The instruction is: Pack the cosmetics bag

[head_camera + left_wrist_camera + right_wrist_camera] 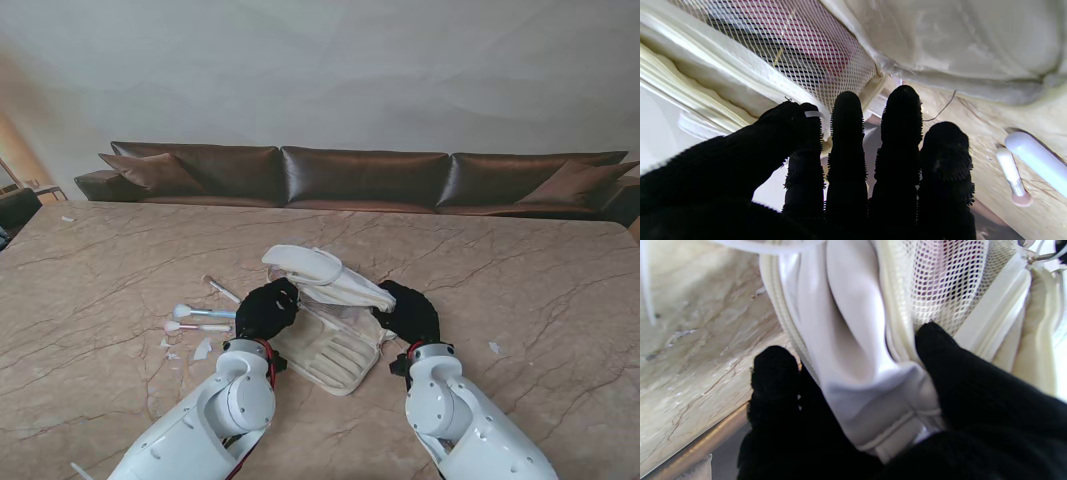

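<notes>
The cream cosmetics bag lies open in front of me, quilted half flat on the table and its lid raised. A mesh pocket inside shows something red and dark behind it. My left hand is at the lid's left edge, where thumb and index finger are opening at the bag's rim. My right hand grips the lid's right edge, with white fabric caught between thumb and fingers. Two makeup brushes lie left of my left hand.
A third thin brush lies just beyond the left hand, and small white scraps sit nearer to me. White brush handles show close beside the left fingers. A brown sofa runs behind the marble table.
</notes>
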`<state>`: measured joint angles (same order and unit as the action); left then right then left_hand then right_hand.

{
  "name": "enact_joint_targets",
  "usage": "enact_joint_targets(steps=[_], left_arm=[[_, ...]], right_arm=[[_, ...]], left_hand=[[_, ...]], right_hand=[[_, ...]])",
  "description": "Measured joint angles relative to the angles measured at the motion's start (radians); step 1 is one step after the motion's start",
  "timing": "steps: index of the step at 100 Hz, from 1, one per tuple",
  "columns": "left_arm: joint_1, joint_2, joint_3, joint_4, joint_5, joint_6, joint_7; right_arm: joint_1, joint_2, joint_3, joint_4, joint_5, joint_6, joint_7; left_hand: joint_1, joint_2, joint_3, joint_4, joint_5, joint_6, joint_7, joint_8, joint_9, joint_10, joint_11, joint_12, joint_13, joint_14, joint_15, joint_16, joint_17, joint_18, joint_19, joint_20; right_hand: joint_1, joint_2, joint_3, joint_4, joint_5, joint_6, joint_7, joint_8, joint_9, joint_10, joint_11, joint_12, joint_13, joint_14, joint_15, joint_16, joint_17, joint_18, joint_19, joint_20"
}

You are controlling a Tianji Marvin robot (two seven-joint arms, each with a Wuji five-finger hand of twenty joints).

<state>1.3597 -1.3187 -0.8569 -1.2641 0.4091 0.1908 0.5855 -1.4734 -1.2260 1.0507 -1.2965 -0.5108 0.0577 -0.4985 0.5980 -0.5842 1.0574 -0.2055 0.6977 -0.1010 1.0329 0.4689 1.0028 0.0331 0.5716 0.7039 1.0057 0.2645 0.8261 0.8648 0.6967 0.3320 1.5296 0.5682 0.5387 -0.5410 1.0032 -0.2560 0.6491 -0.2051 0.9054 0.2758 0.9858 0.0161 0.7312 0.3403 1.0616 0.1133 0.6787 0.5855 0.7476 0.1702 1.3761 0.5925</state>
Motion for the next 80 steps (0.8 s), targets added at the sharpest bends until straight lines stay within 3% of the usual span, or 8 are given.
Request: enact_joint_targets(steps=[10,20,26,32,34,52,62,80], left_arm=[[0.002,0.009,0.004,0.001,0.017,-0.012,-0.029],[0.007,0.019,0.006,0.001,0.044,-0.020,-0.039],[0.013,0.025,0.005,0.000,0.061,-0.025,-0.040],[0.021,0.028,-0.001,-0.002,0.066,-0.031,-0.038],[0.024,0.029,-0.003,-0.003,0.067,-0.033,-0.037],[0.048,0.035,-0.019,-0.022,0.085,-0.041,-0.021],[0.057,0.039,-0.026,-0.034,0.102,-0.039,-0.016],[0.072,0.041,-0.045,-0.052,0.120,-0.025,0.009]], right_arm=[[0.000,0.000,0.003,-0.003,0.000,0.003,0.006],[-0.001,0.000,0.006,-0.004,0.000,0.004,0.009],[-0.002,-0.001,0.007,-0.005,0.002,0.004,0.009],[-0.002,-0.001,0.008,-0.005,0.003,0.004,0.009],[-0.002,-0.001,0.008,-0.005,0.003,0.004,0.009],[-0.003,-0.003,0.010,-0.007,0.006,0.009,0.007],[-0.005,-0.003,0.012,-0.008,0.007,0.011,0.006],[-0.009,-0.004,0.018,-0.011,0.006,0.011,0.006]], left_hand=[[-0.031,0.006,-0.033,0.035,-0.011,0.034,-0.111,-0.076,-0.075,0.021,-0.016,-0.145,-0.076,0.000,-0.067,-0.024,-0.094,0.001,-0.066,0.057],[-0.107,0.105,-0.047,0.103,-0.011,0.079,-0.279,-0.117,-0.143,0.038,-0.073,-0.234,-0.146,0.001,-0.141,-0.070,-0.180,0.003,-0.134,0.087],[-0.154,0.181,-0.068,0.159,-0.011,0.107,-0.378,-0.126,-0.174,0.046,-0.106,-0.274,-0.181,0.001,-0.188,-0.099,-0.226,0.007,-0.177,0.099],[-0.167,0.212,-0.083,0.161,-0.011,0.116,-0.447,-0.129,-0.200,0.048,-0.132,-0.304,-0.202,0.002,-0.226,-0.133,-0.260,0.012,-0.206,0.108],[-0.167,0.221,-0.089,0.180,-0.011,0.117,-0.464,-0.135,-0.204,0.048,-0.136,-0.312,-0.210,0.002,-0.225,-0.140,-0.269,0.013,-0.218,0.110],[-0.167,0.235,-0.120,0.181,-0.009,0.138,-0.552,-0.161,-0.225,0.087,-0.176,-0.373,-0.236,0.002,-0.320,-0.229,-0.330,0.028,-0.306,0.110],[-0.179,0.243,-0.131,0.181,-0.006,0.169,-0.563,-0.166,-0.225,0.092,-0.179,-0.382,-0.236,0.002,-0.322,-0.248,-0.331,0.033,-0.316,0.110],[-0.179,0.254,-0.134,0.181,-0.005,0.171,-0.568,-0.171,-0.235,0.114,-0.200,-0.382,-0.236,0.002,-0.327,-0.268,-0.326,0.034,-0.317,0.110]], right_hand=[[0.000,0.000,0.000,0.000,0.000,0.000,0.000,0.000,0.000,0.000,0.000,0.000,0.000,0.000,0.000,0.000,0.000,0.000,0.000,0.000],[0.000,0.000,0.000,0.000,0.000,0.000,0.000,0.000,0.000,0.000,0.000,0.000,0.000,0.000,0.000,0.000,0.000,0.000,0.001,0.000],[0.000,0.000,0.000,0.000,0.000,0.000,0.000,0.000,0.001,0.000,0.000,0.000,0.000,0.000,0.000,0.000,0.000,0.000,0.001,0.000],[0.000,0.000,0.000,0.000,0.000,0.000,0.000,0.000,0.005,0.000,0.000,0.000,0.000,0.000,0.000,0.000,0.000,0.000,0.001,0.000],[0.000,0.000,0.000,0.000,0.001,0.000,0.000,0.000,0.006,0.000,0.000,0.000,0.000,0.000,0.000,0.000,0.000,0.000,0.005,0.000],[0.000,-0.005,0.000,0.000,0.001,0.000,0.000,-0.002,0.010,0.000,0.000,0.000,0.000,0.000,0.000,0.000,0.000,0.000,0.011,0.000],[0.000,-0.005,0.000,0.000,0.001,0.000,0.000,-0.002,0.010,0.000,0.000,0.000,0.000,0.000,0.000,0.000,0.000,0.000,0.011,0.000],[0.000,-0.005,0.000,0.000,0.001,0.000,0.000,-0.003,0.010,0.000,0.000,0.000,0.000,0.000,0.000,0.000,0.000,0.000,0.020,0.000]])
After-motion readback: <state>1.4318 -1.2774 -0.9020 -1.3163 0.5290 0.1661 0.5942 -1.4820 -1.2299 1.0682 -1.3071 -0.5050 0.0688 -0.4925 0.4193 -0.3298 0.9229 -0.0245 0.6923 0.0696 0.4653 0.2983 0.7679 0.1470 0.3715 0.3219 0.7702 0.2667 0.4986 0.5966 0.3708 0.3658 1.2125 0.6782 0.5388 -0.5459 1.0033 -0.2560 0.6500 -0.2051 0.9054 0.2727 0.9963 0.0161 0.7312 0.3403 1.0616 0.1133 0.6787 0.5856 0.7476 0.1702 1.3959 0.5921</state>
